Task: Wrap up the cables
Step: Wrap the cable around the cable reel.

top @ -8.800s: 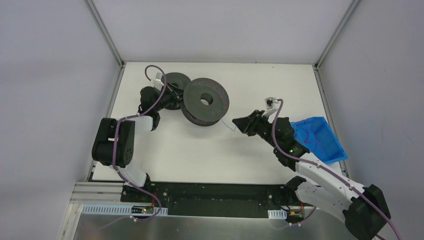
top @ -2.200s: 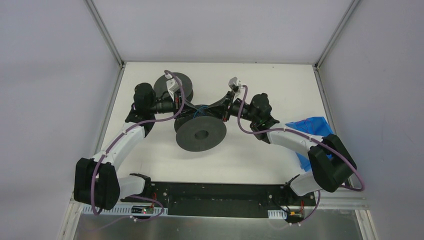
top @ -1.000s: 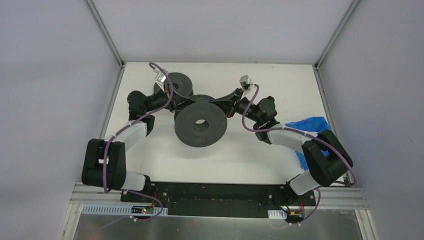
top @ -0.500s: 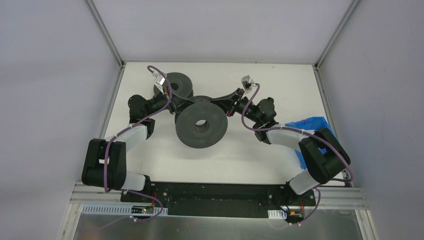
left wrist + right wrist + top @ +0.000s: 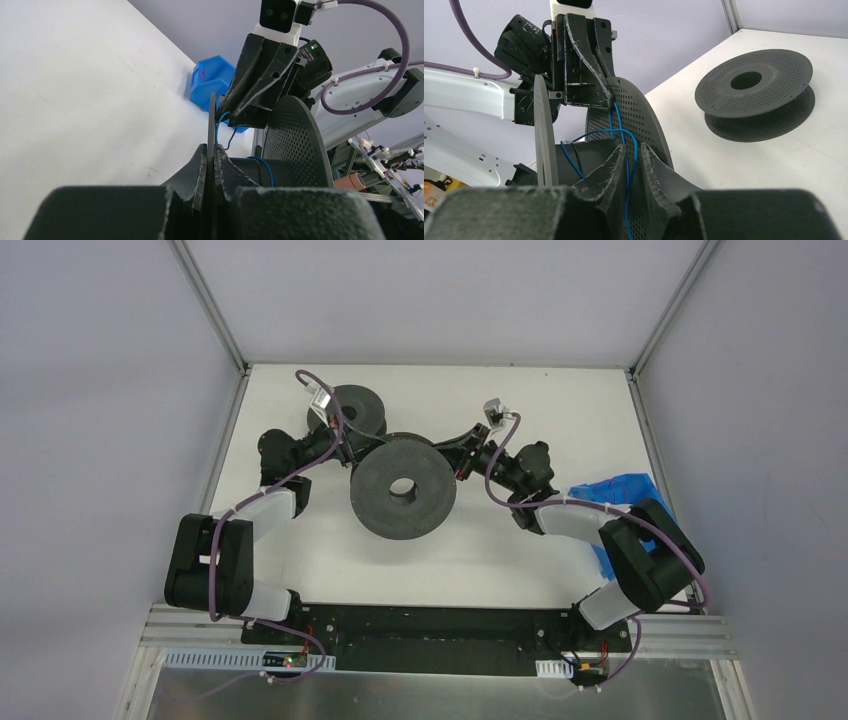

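The right arm has closed in on the large spool (image 5: 385, 518) since the earliest picture, when the right arm hung apart from it beside the blue bin (image 5: 630, 490). Over the last half second the spool has shifted only slightly.

From their bases at the near edge, the two arms bend inward and meet at the spool, which stands tilted up off the white surface (image 5: 480, 560) near its middle. One round flange and the hub hole face the overhead camera.

The left tool (image 5: 211, 150) is clamped tight on the thin edge of one flange, which its own camera sees end-on between its fingers. The right tool (image 5: 633, 150) reaches in from the other side, so the two tools face each other across the far part of the spool's rim. Its fingers are drawn together to a narrow slit, and the blue cable (image 5: 616, 122) runs down between them.

That cable is thin and loose. It loops between the two perforated flanges and a few turns lie around the dark hub.

Farther back, behind the left arm's wrist, a second spool (image 5: 365, 405) lies flat on the surface, apart from the held one. The blue bin sits at the right side, partly hidden by the right arm.
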